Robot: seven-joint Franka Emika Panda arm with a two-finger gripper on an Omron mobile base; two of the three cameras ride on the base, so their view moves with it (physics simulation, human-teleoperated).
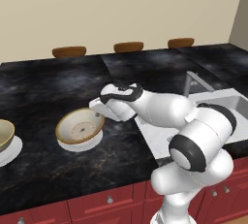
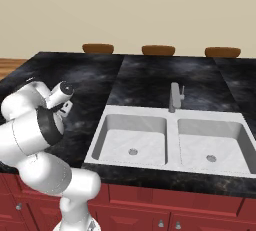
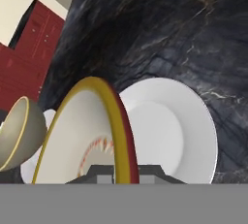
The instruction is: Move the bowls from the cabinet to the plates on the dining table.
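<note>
The shallow cream-white bowl point(image 1: 80, 127) sits tilted over a white plate point(image 1: 94, 142) on the black marble bench point(image 1: 48, 87), its far right rim lifted because the claw point(image 1: 98, 111) grips it by that edge; in the hand view the gold rim point(image 3: 116, 121) runs straight down between the finger tips, so the claw is pinching the bowl's wall, one finger inside and one outside. A rim hold like this suits a wide, thin-walled dish that is too broad to span. The plate point(image 3: 179, 131) lies flat just behind and under the bowl, so the bowl seems to be at its drop-off spot and close to release. The deeper olive-tan bowl point(image 1: 4, 135) rests on its own plate point(image 1: 12, 151) to the left, apparently delivered. Brown chair backs point(image 1: 69, 51) line the far edge of the bench, and a white sink point(image 2: 170, 142) with a tap point(image 2: 174, 96) lies to the right, well apart from the plates.
</note>
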